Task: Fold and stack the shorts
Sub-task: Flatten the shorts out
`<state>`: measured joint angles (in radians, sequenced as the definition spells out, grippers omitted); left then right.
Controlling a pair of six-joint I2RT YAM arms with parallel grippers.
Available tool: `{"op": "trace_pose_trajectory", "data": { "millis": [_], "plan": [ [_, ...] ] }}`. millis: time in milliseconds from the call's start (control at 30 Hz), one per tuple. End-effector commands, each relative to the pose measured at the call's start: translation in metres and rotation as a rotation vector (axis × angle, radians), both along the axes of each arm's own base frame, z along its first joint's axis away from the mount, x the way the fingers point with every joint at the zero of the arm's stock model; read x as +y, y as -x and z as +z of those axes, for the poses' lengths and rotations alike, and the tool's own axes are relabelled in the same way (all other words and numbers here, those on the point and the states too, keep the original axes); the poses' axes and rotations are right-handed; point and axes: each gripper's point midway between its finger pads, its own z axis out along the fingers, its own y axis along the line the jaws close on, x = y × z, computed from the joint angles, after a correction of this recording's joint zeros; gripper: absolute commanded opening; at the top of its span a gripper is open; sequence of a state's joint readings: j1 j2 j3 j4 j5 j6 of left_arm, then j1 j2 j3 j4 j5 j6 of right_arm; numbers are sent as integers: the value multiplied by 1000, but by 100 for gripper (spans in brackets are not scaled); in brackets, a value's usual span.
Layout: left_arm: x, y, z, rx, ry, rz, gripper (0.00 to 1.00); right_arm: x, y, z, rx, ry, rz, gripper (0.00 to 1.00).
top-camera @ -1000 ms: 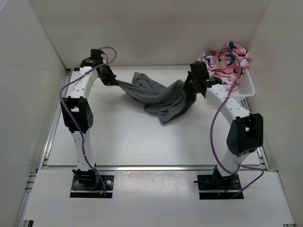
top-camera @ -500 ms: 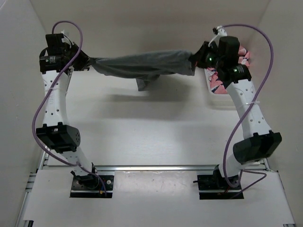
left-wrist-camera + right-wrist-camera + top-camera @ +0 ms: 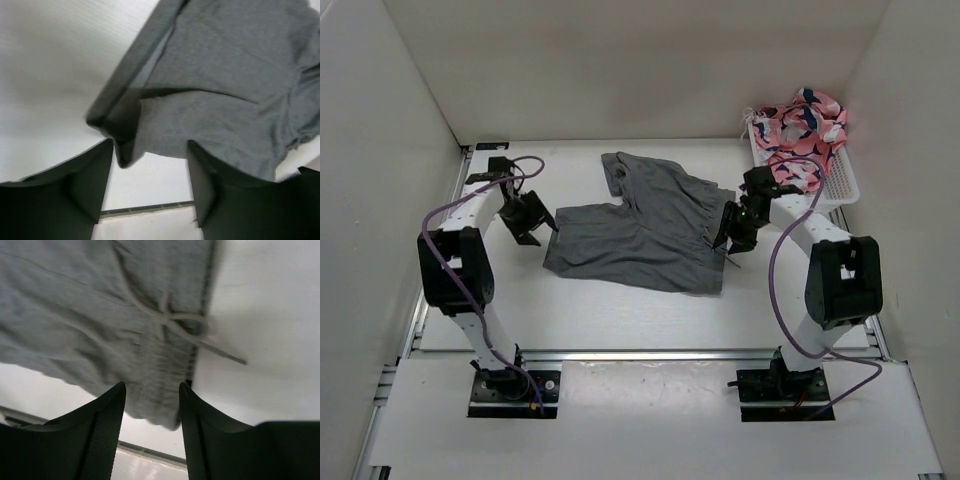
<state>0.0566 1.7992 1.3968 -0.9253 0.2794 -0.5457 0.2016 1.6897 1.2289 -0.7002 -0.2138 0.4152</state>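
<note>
On the desk (image 3: pixel 620 310), the shorts (image 3: pixel 638 232) lay spread out roughly midway between the two arms, with the waistband (image 3: pixel 717 250) to the right. They weren't perfectly flat though. The far leg (image 3: pixel 625 168) kinked off toward the back wall, and the hem corner (image 3: pixel 120 150) on the left looked a bit rolled under.

The left end effector (image 3: pixel 538 226) sat low just beside that left edge. Its jaws were apart and the corner lay on the desk below them, but nothing was pinched as far as one could tell. The right end effector (image 3: pixel 730 238) was down at the waistband by the drawstring (image 3: pixel 170 322), also spread wide and gripping nothing. A basket (image 3: pixel 842 186) of pink cloth (image 3: pixel 800 125) sat at the back right, apart from the shorts.

Best guess, this was the lay-flat step, with folding not yet begun. The next move probably needed that stray leg tugged straight. After that, both ends of one side would want pinching and carrying across for the first fold. The risk there was grabbing only the top layer.
</note>
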Motion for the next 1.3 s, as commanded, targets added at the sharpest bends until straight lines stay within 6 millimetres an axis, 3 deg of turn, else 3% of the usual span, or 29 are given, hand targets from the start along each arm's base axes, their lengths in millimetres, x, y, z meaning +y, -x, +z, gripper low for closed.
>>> {"op": "trace_pose_trajectory", "data": {
  "millis": [0, 67, 167, 200, 233, 267, 333, 467, 500, 567, 600, 633, 733, 767, 867, 900, 933, 1133, 1233, 1267],
  "plan": [
    [9, -7, 43, -152, -54, 16, 74, -14, 12, 29, -77, 25, -109, 54],
    [13, 5, 42, -141, -83, 27, 74, -25, 22, 32, -115, 53, -169, 54],
    [20, 25, 37, -115, -98, 87, 74, -24, 52, 36, -135, -11, -238, 54],
    [21, 32, 32, -98, -104, 102, 74, -23, 58, 46, -181, -49, -252, 59],
    [22, 38, 27, -80, -107, 117, 74, -17, 76, 33, -130, -86, -274, 63],
    [20, 51, 14, -35, -100, 136, 74, -13, 80, 40, -175, -136, -284, 73],
    [16, 53, 4, -32, -77, 141, 74, -5, 96, 25, -128, -199, -327, 79],
    [3, 55, -32, 49, -39, 113, 77, 7, 100, 14, -119, -275, -364, 85],
    [-2, 55, -36, 56, -40, 98, 82, 12, 95, 14, -126, -286, -359, 85],
    [-3, 50, -48, 73, -51, 90, 82, 14, 96, 1, -96, -282, -385, 85],
    [-4, 47, -50, 82, -49, 98, 82, 19, 89, 4, -120, -302, -381, 85],
    [-2, 45, -55, 85, -60, 101, 81, 19, 91, -8, -87, -299, -404, 85],
    [0, 36, -67, 107, -70, 103, 75, 23, 81, -15, -100, -311, -418, 83],
    [2, 33, -70, 112, -81, 106, 68, 23, 80, -24, -77, -291, -435, 83],
    [4, 24, -77, 127, -89, 118, 37, 22, 71, -37, -76, -245, -474, 75],
    [5, 25, -81, 139, -98, 120, 15, 22, 68, -38, -72, -237, -488, 74],
    [5, 21, -78, 128, -96, 129, 10, 25, 69, -44, -42, -230, -494, 71],
    [3, 16, -69, 100, -84, 128, 10, 30, 67, -59, -30, -157, -557, 60],
    [3, 11, -60, 69, -83, 129, 10, 27, 55, -58, -81, -109, -583, 39],
    [2, 8, -57, 60, -72, 126, 10, 24, 55, -57, -81, -90, -591, 18]
  ]
}}
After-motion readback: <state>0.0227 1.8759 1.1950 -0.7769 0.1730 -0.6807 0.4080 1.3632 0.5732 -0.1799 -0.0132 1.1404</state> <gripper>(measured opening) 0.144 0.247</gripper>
